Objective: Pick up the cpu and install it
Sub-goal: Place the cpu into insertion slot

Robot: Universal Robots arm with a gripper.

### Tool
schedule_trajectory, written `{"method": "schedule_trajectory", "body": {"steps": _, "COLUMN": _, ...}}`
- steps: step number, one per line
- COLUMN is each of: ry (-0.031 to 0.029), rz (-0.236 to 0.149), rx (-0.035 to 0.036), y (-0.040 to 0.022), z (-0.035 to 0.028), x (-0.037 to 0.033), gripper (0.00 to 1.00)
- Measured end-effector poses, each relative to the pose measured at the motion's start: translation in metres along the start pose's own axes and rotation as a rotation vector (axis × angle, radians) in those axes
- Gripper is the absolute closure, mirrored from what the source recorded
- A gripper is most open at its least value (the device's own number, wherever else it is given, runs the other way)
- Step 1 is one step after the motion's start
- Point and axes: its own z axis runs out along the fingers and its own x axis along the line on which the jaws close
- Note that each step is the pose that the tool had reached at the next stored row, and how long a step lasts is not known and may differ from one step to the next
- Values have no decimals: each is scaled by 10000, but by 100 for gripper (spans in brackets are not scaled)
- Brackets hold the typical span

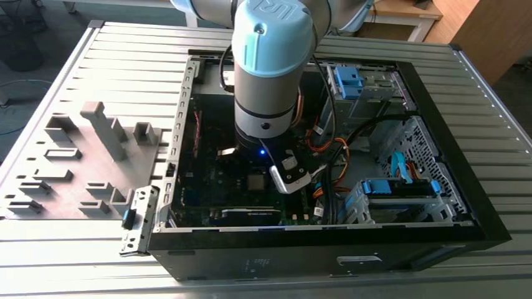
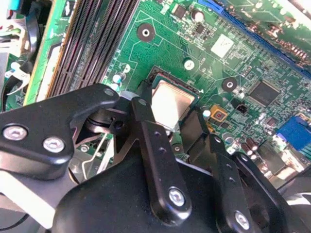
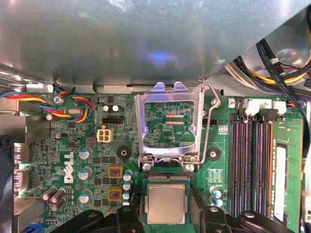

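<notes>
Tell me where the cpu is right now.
In the first wrist view the cpu lies flat in the socket on the motherboard, next to the hinge of the flipped-open metal frame, with the memory slots off to one side.

Room only, per the exterior view. Desk is pale ribbed alu, slats running across, w/ a soft sheen on the ridges; light looks even and diffuse. It spreads out on all sides of the pincer.

Well apart from the pincer, past the desk edge toward the exterior view's left, I get grey floor w/ a thin blue cable lying on it. Further back there's a dark mesh-looking obj; can't tell what it is.

Beyond the desk's far edge, toward the exterior view's right: a brown wooden cabinet. Just beside it, a small table w/ white frame and wood top.
</notes>
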Motion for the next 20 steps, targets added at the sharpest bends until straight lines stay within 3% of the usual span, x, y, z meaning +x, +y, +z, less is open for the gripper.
{"method": "schedule_trajectory", "body": {"steps": 5, "ry": 0, "rz": -213, "rx": -4, "y": 0, "z": 2, "x": -9, "gripper": 53}}
{"method": "schedule_trajectory", "body": {"steps": 20, "ry": 2, "rz": -214, "rx": -1, "y": 0, "z": 31, "x": -9, "gripper": 53}}
